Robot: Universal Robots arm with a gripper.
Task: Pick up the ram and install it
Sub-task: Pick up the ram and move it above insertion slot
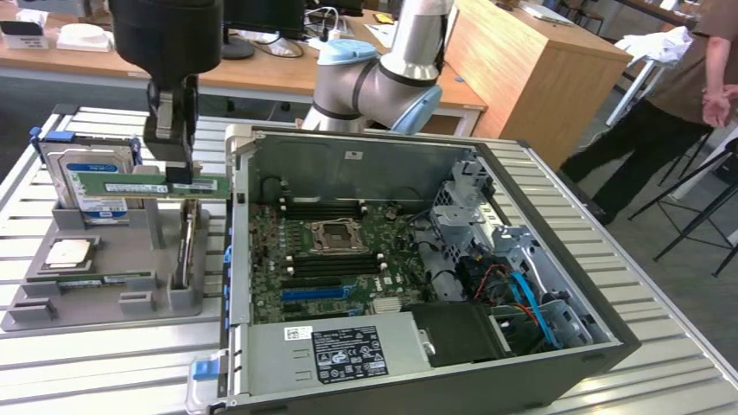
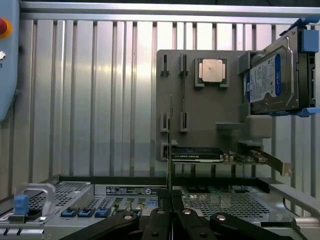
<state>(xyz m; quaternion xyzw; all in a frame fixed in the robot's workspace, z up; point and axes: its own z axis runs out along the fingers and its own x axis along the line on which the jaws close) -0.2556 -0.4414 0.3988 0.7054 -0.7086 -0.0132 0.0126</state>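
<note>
Fingers [image 1: 175, 151] pinch the ram [image 1: 116, 183] across its thin faces. The wrist view confirms it: both fingers [image 2: 159, 220] meet on a board [image 2: 170, 145] seen edge-on as one narrow line running straight out from the gripper [image 2: 169, 202].

Ram position: hanging from the gripper [image 1: 179, 180], clear above the grey tray [image 1: 138, 229] and touching nothing there. In the exterior view it crosses in front of the hard drive [image 1: 81, 160]. The processor [image 1: 67, 252] sits in its pocket nearer the camera, well apart from the ram.

Grip point: we judge it off-centre, toward the ram's end on the exterior view's right. The longer part sticks out toward that view's left.

Long axis: close to level, running along the exterior view's left-right and dipping slightly to the right. The long edge opposite the gripper faces down.

Key relation: the open case [image 1: 542, 203] lies to the exterior view's right of the ram, and the ram's near end is just beside the case wall in that picture. The dark slots [image 1: 328, 210] beside the socket [image 1: 334, 233] also run roughly left-right there. We judge the ram's axis already near parallel to them, offset sideways and higher.

Status: ram picked, not seated.
</note>
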